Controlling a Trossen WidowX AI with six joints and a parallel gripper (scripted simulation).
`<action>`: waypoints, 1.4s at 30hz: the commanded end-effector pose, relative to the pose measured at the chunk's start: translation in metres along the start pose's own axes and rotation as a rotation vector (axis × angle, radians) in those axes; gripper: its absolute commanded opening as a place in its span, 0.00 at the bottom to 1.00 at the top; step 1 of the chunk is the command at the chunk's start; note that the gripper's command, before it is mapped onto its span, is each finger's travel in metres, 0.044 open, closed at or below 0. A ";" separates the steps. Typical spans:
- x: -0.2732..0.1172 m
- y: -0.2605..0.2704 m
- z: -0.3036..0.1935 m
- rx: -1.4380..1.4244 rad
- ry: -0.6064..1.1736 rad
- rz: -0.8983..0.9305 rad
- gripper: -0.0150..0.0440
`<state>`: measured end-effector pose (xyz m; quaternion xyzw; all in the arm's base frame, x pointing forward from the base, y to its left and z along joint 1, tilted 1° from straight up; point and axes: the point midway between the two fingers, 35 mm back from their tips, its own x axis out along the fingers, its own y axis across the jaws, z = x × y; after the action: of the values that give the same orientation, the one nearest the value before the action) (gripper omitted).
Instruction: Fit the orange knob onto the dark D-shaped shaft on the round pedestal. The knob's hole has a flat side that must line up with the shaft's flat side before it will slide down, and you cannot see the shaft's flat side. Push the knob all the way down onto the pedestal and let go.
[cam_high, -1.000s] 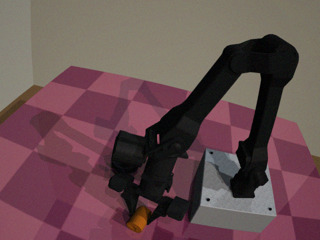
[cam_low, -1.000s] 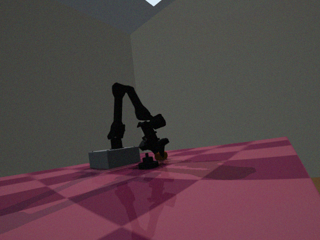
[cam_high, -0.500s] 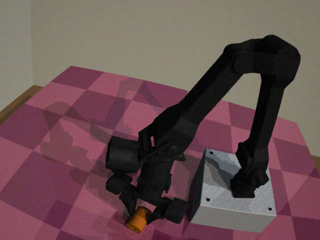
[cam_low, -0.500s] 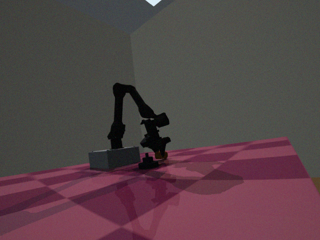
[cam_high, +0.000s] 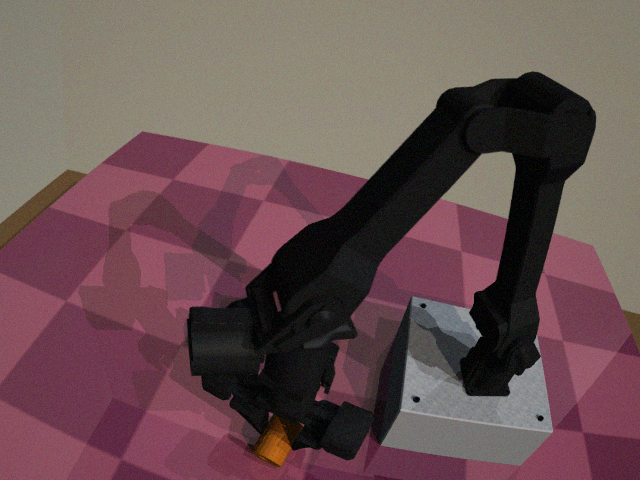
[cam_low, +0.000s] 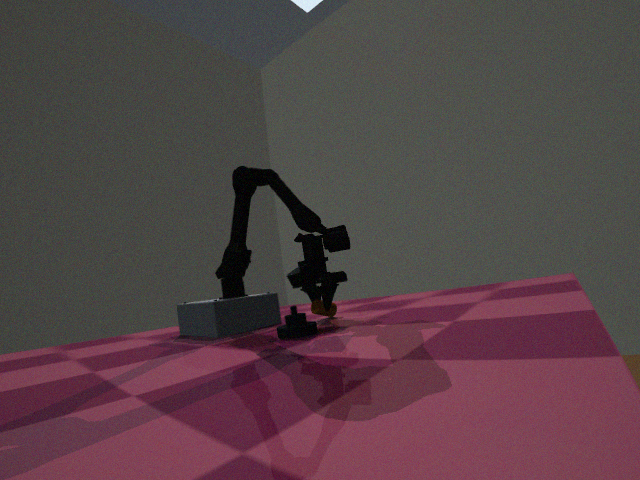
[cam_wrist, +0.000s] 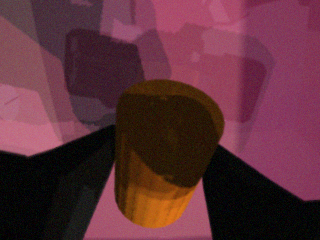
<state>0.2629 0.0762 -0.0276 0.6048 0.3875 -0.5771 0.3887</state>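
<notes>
Fingers of the gripper (cam_high: 289, 439) (cam_low: 321, 304) (cam_wrist: 165, 155) stand about halfway open, closed on the sides of the orange knob (cam_high: 277, 443) (cam_low: 323, 308) (cam_wrist: 155, 200), one dark finger against each side. Held this way, the knob lies well over on its side rather than upright — in the exterior view its length runs nearly level, close above the checked cloth, though whether it touches the cloth I cannot tell. One end of it faces the wrist view, mostly in deep shadow, and the hole cannot be made out there; the lower part of its side catches a bright orange light. Near the knob, in the exterior view, stands the round pedestal (cam_low: 296, 330), dark and stepped, with the thin shaft (cam_low: 293, 310) pointing straight up from its top. Nothing is fitted on that shaft; the knob is off it, apart and to its right in that view. Above the knob the black arm (cam_high: 413, 191) (cam_low: 289, 198) climbs from the gripper to a high bend, then drops steeply to a pale grey block (cam_high: 465, 434) (cam_low: 196, 319), its top marked with small dark holes. Beneath everything spreads the pink and plum checked cloth (cam_high: 563, 330) (cam_low: 465, 413) (cam_wrist: 295, 150), crossed by overlapping shadows — and plain dull walls (cam_high: 258, 62) (cam_low: 439, 155) rise behind.
</notes>
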 end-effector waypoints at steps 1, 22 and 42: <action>-0.002 0.000 -0.005 0.001 -0.065 0.003 0.56; -0.007 0.000 -0.021 0.002 -0.326 0.004 0.56; -0.007 -0.001 -0.036 0.003 -0.560 0.005 0.56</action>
<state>0.2750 0.1059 -0.0198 0.4378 0.2753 -0.7127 0.4740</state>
